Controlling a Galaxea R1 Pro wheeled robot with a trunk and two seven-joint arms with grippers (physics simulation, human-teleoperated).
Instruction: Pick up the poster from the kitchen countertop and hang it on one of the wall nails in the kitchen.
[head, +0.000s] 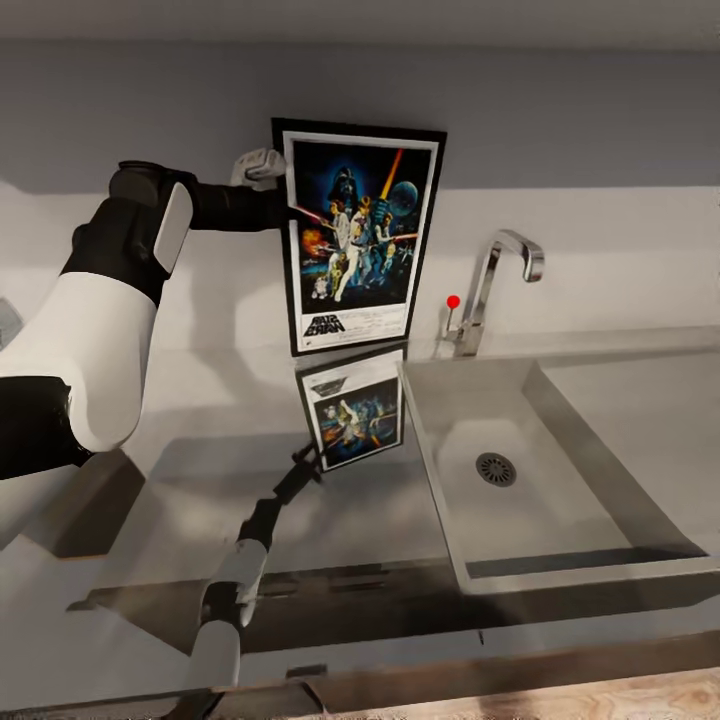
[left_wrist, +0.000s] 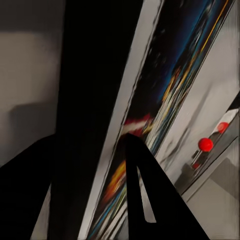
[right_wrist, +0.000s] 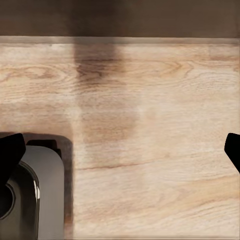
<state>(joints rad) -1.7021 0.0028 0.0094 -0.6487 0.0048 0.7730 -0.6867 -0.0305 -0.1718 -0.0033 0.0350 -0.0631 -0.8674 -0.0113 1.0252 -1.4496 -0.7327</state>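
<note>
The left claw (head: 283, 190) holds the poster (head: 358, 235) by its left edge, high up on that side: in the head view the arm reaches across from the left and ends at the black frame. In the left wrist view the two dark fingers (left_wrist: 150, 195) stand close on both sides of the thin frame, one against the printed front and one behind the back, so the claw is narrow and closed on the poster. The poster is upright, a little tilted, in front of the grey wall above the worktop (head: 210, 470). Its bottom edge meets its own reflection on the glossy surface, so it seems to touch or nearly touch the worktop at the back — I cannot tell which. It has a thin black frame, a white border, dark blue space art with figures and a glowing sword, and black lettering at the bottom. The fainter upside-down copy below it is only the mirror image in the slab. Just to the right of the poster is the sunken sink (head: 600, 480) with a round drain (head: 495, 468), and behind it a chrome tap (head: 500, 275) with a small red knob (head: 453, 301). The right claw (right_wrist: 120, 150) looks down at a pale wooden floor (right_wrist: 150, 110); its two dark fingertips are at the opposite edges of the right wrist view, so it is wide and holds nothing.
</note>
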